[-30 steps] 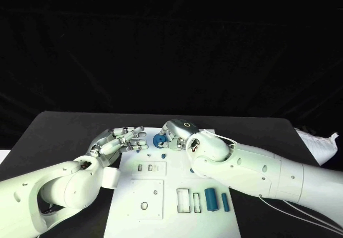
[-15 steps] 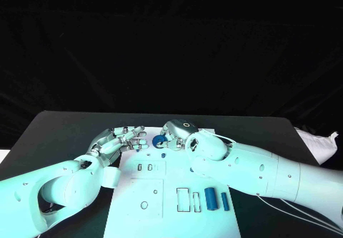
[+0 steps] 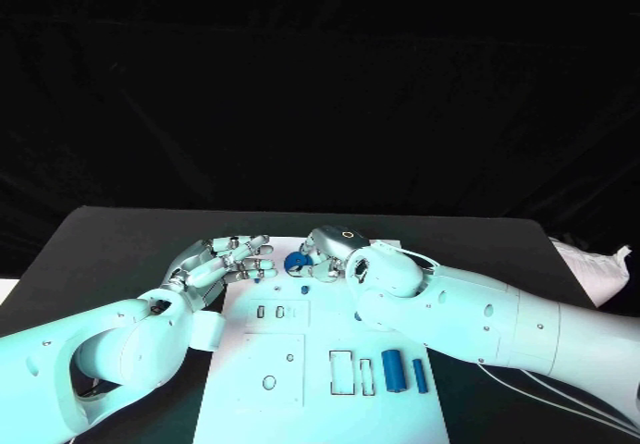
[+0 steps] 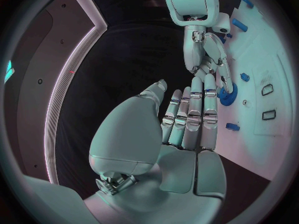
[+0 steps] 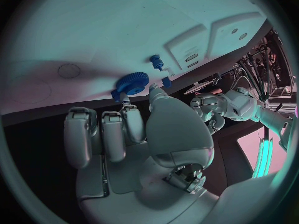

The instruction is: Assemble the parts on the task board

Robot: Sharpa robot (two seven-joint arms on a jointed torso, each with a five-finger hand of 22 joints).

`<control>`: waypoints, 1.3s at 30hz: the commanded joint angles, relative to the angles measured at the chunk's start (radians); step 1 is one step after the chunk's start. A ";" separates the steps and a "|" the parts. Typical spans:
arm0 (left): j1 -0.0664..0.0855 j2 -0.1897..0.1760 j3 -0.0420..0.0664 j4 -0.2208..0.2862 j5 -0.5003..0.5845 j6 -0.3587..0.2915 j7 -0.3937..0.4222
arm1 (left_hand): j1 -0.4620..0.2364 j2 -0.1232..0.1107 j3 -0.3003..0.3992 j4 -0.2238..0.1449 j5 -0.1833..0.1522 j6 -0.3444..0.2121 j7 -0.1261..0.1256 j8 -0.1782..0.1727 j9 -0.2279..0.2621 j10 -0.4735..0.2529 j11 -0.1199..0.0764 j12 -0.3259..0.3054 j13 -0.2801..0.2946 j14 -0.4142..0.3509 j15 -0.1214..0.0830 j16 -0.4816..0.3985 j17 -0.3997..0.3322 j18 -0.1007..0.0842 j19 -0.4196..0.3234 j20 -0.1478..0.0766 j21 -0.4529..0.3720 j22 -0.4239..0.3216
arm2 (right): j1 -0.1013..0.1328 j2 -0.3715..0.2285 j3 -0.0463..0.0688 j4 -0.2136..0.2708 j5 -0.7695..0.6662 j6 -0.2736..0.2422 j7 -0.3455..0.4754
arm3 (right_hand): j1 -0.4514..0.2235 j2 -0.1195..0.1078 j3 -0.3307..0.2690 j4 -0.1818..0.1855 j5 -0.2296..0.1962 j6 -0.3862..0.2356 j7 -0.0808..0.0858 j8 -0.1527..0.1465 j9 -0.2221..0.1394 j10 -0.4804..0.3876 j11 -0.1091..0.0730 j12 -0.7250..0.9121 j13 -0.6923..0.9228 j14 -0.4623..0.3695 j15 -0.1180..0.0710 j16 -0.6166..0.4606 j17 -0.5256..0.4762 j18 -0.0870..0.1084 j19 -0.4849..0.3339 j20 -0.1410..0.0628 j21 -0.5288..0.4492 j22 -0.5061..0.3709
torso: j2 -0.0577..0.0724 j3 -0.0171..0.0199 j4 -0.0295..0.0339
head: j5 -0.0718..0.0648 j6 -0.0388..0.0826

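Little has moved over the last second: my right hand (image 3: pixel 325 253) has crept slightly toward nine o'clock with the blue gear (image 3: pixel 296 261), and my left hand (image 3: pixel 224 264) has stayed put beside it. In the right wrist view the gear (image 5: pixel 130 81) sits at the tips of my right fingers (image 5: pixel 126 115), pinched between a fingertip and the thumb, with the other fingers curled alongside. I judge the grasp as light, a fingertip pinch and no more.

My left hand holds nothing. Its fingers (image 4: pixel 193 115) lie straight and close together in the left wrist view, pointing toward the gear (image 4: pixel 226 93), their tips just beside it; I cannot tell if they touch it.

Outward from there, the gear hangs over the far end of the task board (image 3: pixel 253 407), at about twelve o'clock from the board's middle. Just beside it, toward six o'clock, a small blue peg (image 3: pixel 304 289) stands in the board near two small slots (image 3: pixel 271 313). At the board's four o'clock two blue bars (image 3: pixel 403 370) lie side by side next to outlined rectangular recesses (image 3: pixel 352 373).

For the task, I read this as a slow approach: the gear is carried but not yet seated, and I think it is bound for a post at the far end. The bars are still loose, so most of the assembly remains.
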 commanded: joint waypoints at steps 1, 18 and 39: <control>0.001 0.001 0.001 0.003 0.001 0.016 0.006 | 0.008 0.000 0.000 -0.005 -0.003 -0.001 0.005 -0.003 -0.001 -0.004 0.000 -0.002 0.000 -0.006 0.002 -0.005 0.001 0.017 0.001 0.001 0.005 0.001 | -0.002 -0.007 -0.002 0.002 0.035 -0.030 -0.005 | -0.006 0.009 -0.012 -0.001 0.017 0.009 -0.002 0.002 0.002 0.009 0.002 0.005 0.107 0.082 0.003 0.001 0.155 -0.011 0.004 0.005 0.005 0.019 | 0.000 -0.0001 -0.0003 | 0.000 0.001; 0.000 -0.001 0.000 0.005 -0.026 0.018 0.007 | 0.008 0.000 0.000 -0.005 -0.002 -0.002 0.005 -0.004 -0.001 -0.005 0.000 -0.002 0.000 -0.006 0.002 -0.005 0.001 0.017 0.001 0.001 0.005 0.001 | -0.003 -0.262 0.008 0.109 0.492 -0.292 0.596 | 0.164 0.026 -0.003 -0.103 0.116 0.003 0.001 0.000 0.001 0.006 0.002 0.000 0.110 0.082 0.003 0.002 0.160 -0.013 0.008 0.005 0.011 0.033 | -0.009 0.0086 -0.0295 | 0.004 0.009; -0.005 0.010 0.000 -0.010 -0.029 0.026 0.013 | 0.011 0.003 0.004 -0.010 -0.002 -0.002 0.005 -0.006 -0.001 -0.005 0.000 -0.002 0.000 -0.006 0.002 -0.008 0.004 0.017 0.000 0.001 0.006 0.002 | -0.057 -0.462 0.009 0.040 0.544 -0.143 0.645 | 0.209 -0.024 -0.012 -0.160 0.088 -0.005 0.003 -0.003 -0.002 -0.003 0.003 -0.019 0.100 0.083 0.004 0.005 0.165 -0.013 0.007 0.005 0.010 0.031 | -0.011 0.0133 -0.0397 | -0.008 0.003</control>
